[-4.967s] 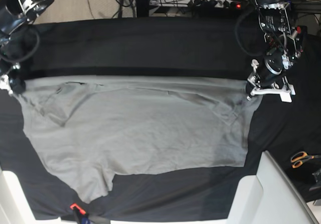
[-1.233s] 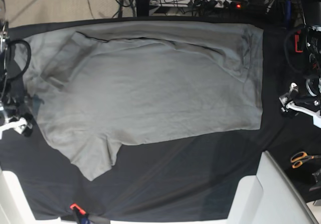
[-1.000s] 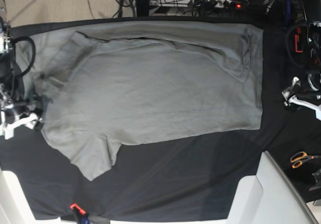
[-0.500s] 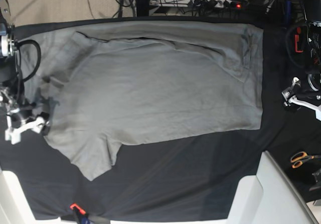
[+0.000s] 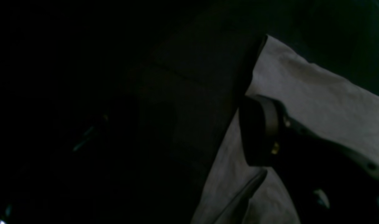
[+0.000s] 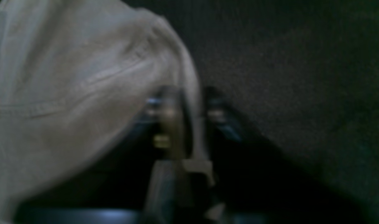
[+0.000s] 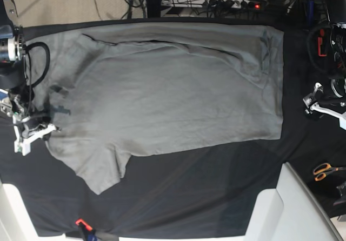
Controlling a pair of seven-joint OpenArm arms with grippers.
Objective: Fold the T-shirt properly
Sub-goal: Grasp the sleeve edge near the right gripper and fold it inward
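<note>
The light-grey T-shirt [image 7: 162, 89] lies spread flat on the black table cloth [image 7: 205, 198], with one sleeve [image 7: 100, 171] pointing toward the near edge. My right gripper [image 7: 39, 131] is at the shirt's left edge. In the blurred right wrist view its fingers [image 6: 167, 121] are closing on a raised fold of the T-shirt [image 6: 83, 87]. My left gripper [image 7: 316, 101] is off the shirt's right edge, over the cloth. In the dark left wrist view one finger [image 5: 258, 133] shows in front of pale fabric [image 5: 317, 102], nothing between the jaws.
Orange-handled scissors [image 7: 324, 171] lie at the right edge. A white bin [image 7: 292, 208] stands at the near right corner. A small orange clamp [image 7: 81, 223] sits on the near edge. Cables and a power strip [image 7: 227, 3] lie beyond the far edge.
My right gripper moved down and right to the shirt's left edge and is closing on a fold. Five seconds ago the shirt lay nearer, held by both grippers. The left arm has moved aside and up and opened its gripper.
</note>
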